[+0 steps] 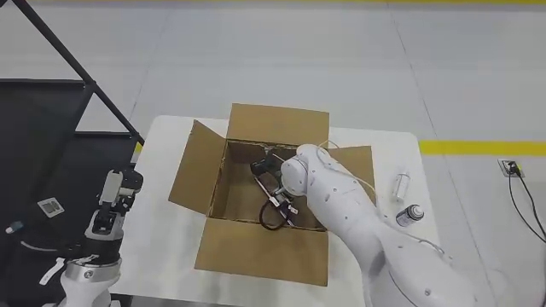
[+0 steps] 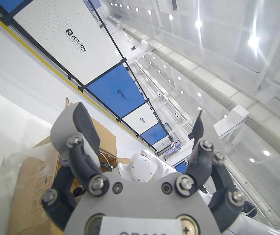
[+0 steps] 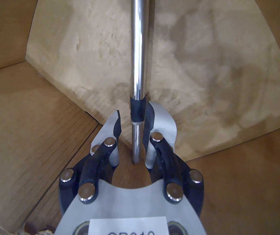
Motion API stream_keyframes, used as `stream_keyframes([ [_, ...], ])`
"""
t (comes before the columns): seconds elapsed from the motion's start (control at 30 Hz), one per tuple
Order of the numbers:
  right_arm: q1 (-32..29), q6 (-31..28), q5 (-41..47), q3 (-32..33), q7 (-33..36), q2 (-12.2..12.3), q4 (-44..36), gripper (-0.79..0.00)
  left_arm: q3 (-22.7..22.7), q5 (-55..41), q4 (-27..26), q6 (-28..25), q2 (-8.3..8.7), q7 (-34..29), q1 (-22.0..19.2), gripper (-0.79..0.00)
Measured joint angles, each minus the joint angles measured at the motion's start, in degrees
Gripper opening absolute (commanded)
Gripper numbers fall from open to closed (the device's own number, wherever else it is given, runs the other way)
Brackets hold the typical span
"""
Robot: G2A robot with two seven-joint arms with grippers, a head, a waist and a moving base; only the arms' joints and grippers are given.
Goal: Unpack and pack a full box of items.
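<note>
An open cardboard box [image 1: 277, 124] stands in the middle of the white table [image 1: 162, 247]. My right arm is lowered into it, and its gripper [image 1: 275, 186] sits close above the box floor [image 3: 27, 128]. In the right wrist view a shiny metal rod [image 3: 138, 50] with a black band runs between the fingers [image 3: 160, 121] of the right gripper [image 3: 133, 119]. The jaws stand narrowly open, one pad against the rod and a small gap at the other. My left gripper [image 2: 140, 123] is open and empty, pointing upward at the table's left edge [image 1: 113, 189].
A black cable loop [image 1: 271, 217] and other dark parts lie in the box beside the right gripper. A clear bottle [image 1: 401, 184] and a small can [image 1: 410, 215] lie on the table to the right of the box. The box flaps are spread outward.
</note>
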Motion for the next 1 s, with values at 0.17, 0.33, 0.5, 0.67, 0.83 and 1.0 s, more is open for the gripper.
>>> stream_keyframes([
  [0.17, 0.3, -0.5, -0.3, 0.6, -0.2, -0.3, 0.7, -0.505, 0.0, 0.0, 0.0, 0.0, 0.00, 0.0, 0.0, 0.000],
  [0.33, 1.3, -2.2, -0.1, 1.4, -1.4, -0.3, 0.6, -0.483, 0.0, 0.0, 0.0, 0.0, 0.00, 0.0, 0.0, 0.000],
  [0.5, 2.7, -3.9, -0.3, 2.3, -2.2, -0.1, 0.2, -0.459, 0.0, 0.0, 0.0, 0.0, 0.00, 0.0, 0.0, 0.000],
  [0.67, 4.1, -6.7, -0.1, 3.3, -2.9, 0.4, -0.5, -0.413, 0.0, 0.0, 0.0, 0.0, 0.00, 0.0, 0.0, 0.000],
  [0.83, 5.4, -9.8, 0.5, 4.7, -5.6, 1.5, -1.0, -0.339, 0.0, 0.0, 0.0, 0.0, 0.00, 0.0, 0.0, 0.000],
  [1.0, 6.6, -12.5, 0.9, 6.2, -7.4, 3.1, -1.4, -0.108, 0.0, 0.0, 0.0, 0.0, 0.00, 0.0, 0.0, 0.000],
])
